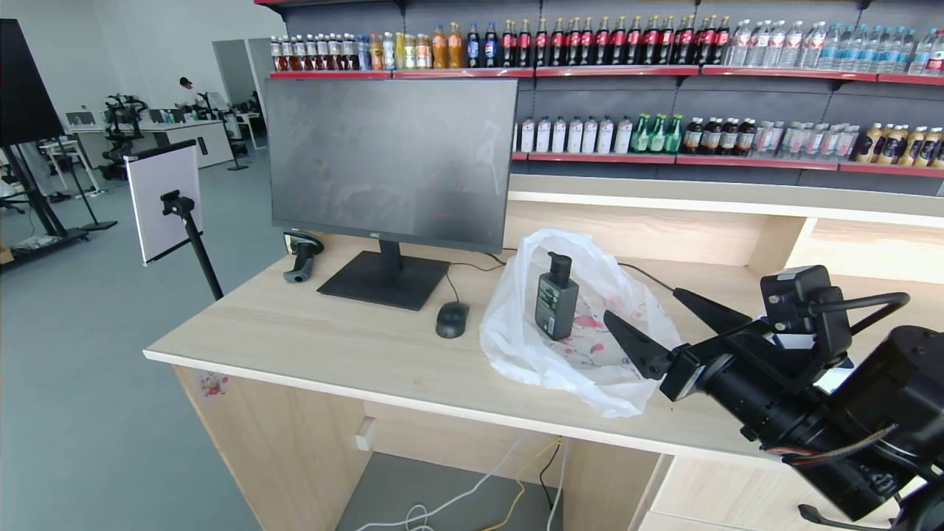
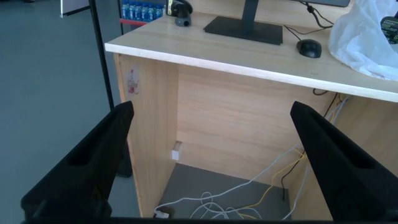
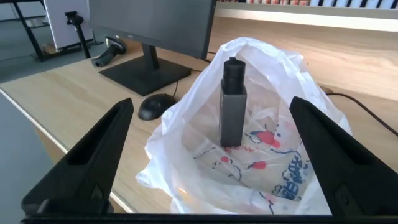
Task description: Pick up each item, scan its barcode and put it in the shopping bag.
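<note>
At the lower right of the head view, the right end effector (image 1: 640,304) hangs over the tabletop (image 1: 332,346) with its two fingers spread wide and nothing between them, its tips just beside the near edge of the white plastic shopping bag (image 1: 516,332). In the frame's centre a dark pump bottle (image 1: 556,302) stands upright inside the bag. Left of it are a mouse (image 1: 451,319) and a monitor (image 1: 391,158), and a barcode scanner (image 1: 301,259) lies by the monitor's stand.

In the left wrist view, the left end effector (image 2: 211,109) is low, in front of the counter's side panel, fingers spread and empty.

In the right wrist view, the bottle stands between the spread fingers but farther off, apart from both, with the bag's mouth gaping around it.

The bottle looks bagged, so the step in hand seems to be clearing away. Done well, the fingers draw straight back, kept wide, without catching the thin film, since a snag could pull the bag and topple the bottle.
</note>
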Controlling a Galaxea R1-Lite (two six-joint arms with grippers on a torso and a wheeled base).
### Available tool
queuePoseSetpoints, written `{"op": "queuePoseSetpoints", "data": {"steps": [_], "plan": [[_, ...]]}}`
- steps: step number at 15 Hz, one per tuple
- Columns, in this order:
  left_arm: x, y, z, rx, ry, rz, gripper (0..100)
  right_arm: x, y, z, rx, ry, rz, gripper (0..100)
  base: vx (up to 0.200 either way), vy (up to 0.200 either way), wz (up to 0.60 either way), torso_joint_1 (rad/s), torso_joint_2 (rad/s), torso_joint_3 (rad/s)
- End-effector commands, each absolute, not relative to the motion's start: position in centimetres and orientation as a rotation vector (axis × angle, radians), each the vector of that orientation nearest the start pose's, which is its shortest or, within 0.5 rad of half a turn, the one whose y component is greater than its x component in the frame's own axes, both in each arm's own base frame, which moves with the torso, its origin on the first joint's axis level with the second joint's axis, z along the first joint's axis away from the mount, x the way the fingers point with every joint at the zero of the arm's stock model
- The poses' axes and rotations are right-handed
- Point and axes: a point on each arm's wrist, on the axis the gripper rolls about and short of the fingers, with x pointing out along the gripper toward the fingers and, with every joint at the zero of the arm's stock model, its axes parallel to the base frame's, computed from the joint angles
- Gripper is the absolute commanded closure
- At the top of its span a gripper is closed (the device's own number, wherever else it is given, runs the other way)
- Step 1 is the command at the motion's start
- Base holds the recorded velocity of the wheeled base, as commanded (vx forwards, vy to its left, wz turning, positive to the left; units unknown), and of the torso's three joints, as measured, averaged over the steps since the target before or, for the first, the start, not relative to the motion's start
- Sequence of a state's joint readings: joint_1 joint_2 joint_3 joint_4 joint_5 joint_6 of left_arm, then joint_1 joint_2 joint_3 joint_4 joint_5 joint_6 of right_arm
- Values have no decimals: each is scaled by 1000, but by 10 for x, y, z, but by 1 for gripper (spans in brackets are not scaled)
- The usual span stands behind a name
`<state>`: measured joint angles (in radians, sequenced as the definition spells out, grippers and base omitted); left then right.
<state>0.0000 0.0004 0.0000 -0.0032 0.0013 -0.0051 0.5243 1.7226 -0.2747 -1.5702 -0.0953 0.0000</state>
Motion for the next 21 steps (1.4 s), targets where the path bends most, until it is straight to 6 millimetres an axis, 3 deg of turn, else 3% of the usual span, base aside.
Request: {"op": "queuePoseSetpoints", "data": {"steps": [1,3,14,18,21], "plan": [[-23,0,76,-6,-3,2,0,212,120,144,35,-115,427,0,0,0,0,0,0,0],[-23,0,76,-6,-3,3,0,213,120,145,36,-118,427,0,0,0,0,0,0,0],[-23,0,76,-5,-3,2,0,218,123,147,41,-134,427,0,0,0,-600,8,3,2],[-23,0,76,-8,-2,3,0,217,123,147,42,-131,429,0,0,0,0,0,0,0],[-23,0,76,-8,-2,2,0,217,124,147,42,-129,433,0,0,-200,0,1,4,1]]}}
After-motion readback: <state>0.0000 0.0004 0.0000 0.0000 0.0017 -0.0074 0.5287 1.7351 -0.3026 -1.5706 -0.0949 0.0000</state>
